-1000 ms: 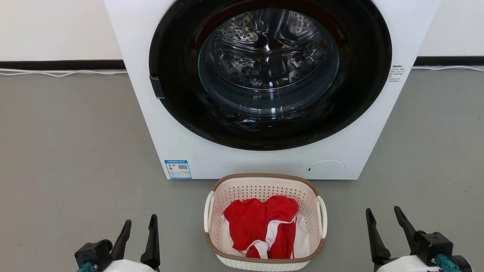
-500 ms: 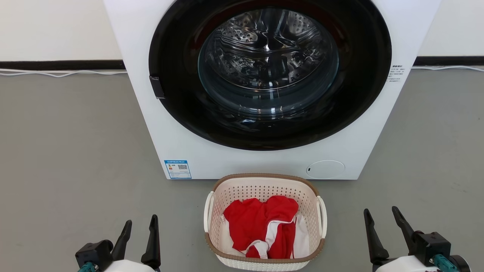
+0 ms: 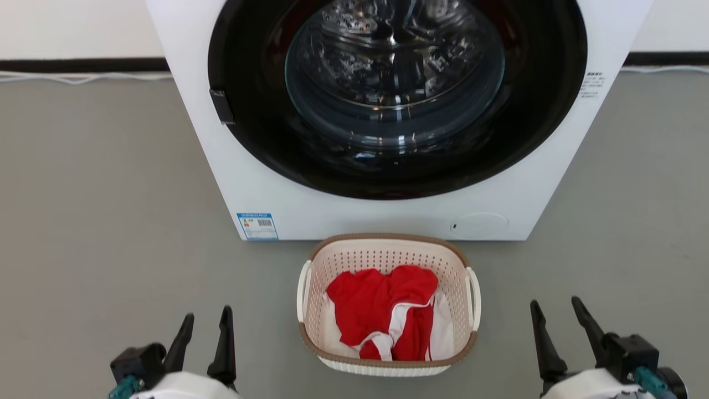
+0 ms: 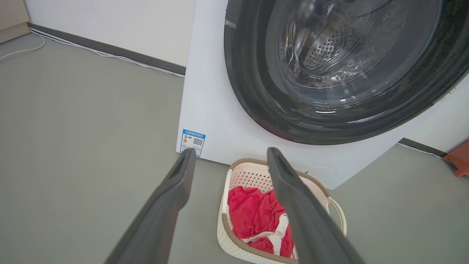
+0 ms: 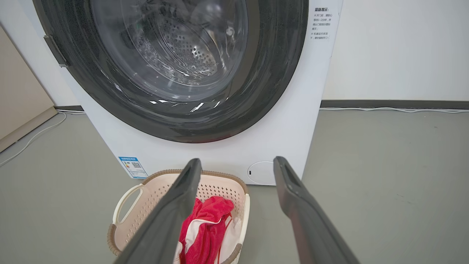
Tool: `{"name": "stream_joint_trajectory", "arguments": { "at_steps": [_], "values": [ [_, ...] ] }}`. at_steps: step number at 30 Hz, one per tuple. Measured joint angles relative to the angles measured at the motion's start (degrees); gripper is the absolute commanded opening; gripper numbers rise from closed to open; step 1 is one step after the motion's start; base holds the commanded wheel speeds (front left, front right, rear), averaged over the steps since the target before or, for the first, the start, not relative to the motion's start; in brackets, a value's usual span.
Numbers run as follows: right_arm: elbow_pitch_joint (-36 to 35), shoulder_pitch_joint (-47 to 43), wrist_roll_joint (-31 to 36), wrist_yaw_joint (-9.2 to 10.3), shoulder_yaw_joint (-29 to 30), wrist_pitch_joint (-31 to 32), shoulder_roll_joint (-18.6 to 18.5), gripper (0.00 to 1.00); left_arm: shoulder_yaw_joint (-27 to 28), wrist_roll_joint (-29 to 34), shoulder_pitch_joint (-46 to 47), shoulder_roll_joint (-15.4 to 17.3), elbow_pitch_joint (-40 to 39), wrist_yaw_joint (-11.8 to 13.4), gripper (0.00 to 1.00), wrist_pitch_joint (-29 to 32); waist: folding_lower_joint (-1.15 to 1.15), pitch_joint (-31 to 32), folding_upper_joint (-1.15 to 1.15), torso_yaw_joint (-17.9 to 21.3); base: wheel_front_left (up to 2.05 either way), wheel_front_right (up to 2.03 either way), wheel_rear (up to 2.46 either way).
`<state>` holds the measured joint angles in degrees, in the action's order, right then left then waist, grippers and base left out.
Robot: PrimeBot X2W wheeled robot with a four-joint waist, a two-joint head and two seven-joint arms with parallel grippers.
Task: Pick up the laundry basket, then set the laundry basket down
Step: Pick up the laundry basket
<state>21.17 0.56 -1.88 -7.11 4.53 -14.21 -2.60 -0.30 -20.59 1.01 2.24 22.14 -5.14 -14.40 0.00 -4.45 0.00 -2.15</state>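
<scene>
The laundry basket (image 3: 388,252) is cream-white, perforated, with a brown rim and white loop handles. It stands on the grey floor just in front of the washing machine, holding red and white cloth (image 3: 388,310). My left gripper (image 3: 206,316) is open at the lower left, well off the basket's left handle. At the lower right, my right gripper (image 3: 555,306) is open too, apart from the right handle. Seen from the left wrist, the basket (image 4: 253,176) lies behind the open left gripper (image 4: 231,152); from the right wrist, the basket (image 5: 146,211) sits lower left of the open right gripper (image 5: 237,161).
A white front-loading washing machine (image 3: 310,205) with a shut dark round door (image 3: 396,94) stands right behind the basket. Grey floor (image 3: 99,194) spreads to both sides. A wall with a dark skirting and white cable (image 3: 83,77) runs at the back.
The whole head view has shifted: machine and basket sit higher in the picture, so the camera moved. Both grippers stay open at the lower corners.
</scene>
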Motion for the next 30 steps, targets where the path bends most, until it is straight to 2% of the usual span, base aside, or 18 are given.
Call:
{"name": "stream_joint_trajectory", "arguments": {
  "at_steps": [10, 22, 30],
  "values": [
    [2.5, 6.1, -2.3, -0.01, -0.1, 0.0, 0.0, 1.0, -0.1, 0.1, 5.7, 0.0, 1.0, -0.5, 1.0, 0.0, 0.0, -5.4, 0.0, -0.4, 0.0, 0.0, 0.0],
    [17.4, 18.8, -1.1, -0.01, 0.4, 0.0, -0.3, 1.0, -5.0, -0.5, 18.8, -0.2, 13.5, -1.5, 1.0, -0.2, 0.0, -14.9, 0.0, -0.8, 0.0, 0.0, 0.0],
    [23.2, 26.4, -1.1, -0.02, -0.7, -0.1, -0.4, 1.0, -6.5, -1.5, 26.7, -0.3, 20.1, -1.5, 1.0, -0.2, 0.0, -21.5, 0.0, -0.8, 0.0, 0.0, 0.0]
  ]
}}
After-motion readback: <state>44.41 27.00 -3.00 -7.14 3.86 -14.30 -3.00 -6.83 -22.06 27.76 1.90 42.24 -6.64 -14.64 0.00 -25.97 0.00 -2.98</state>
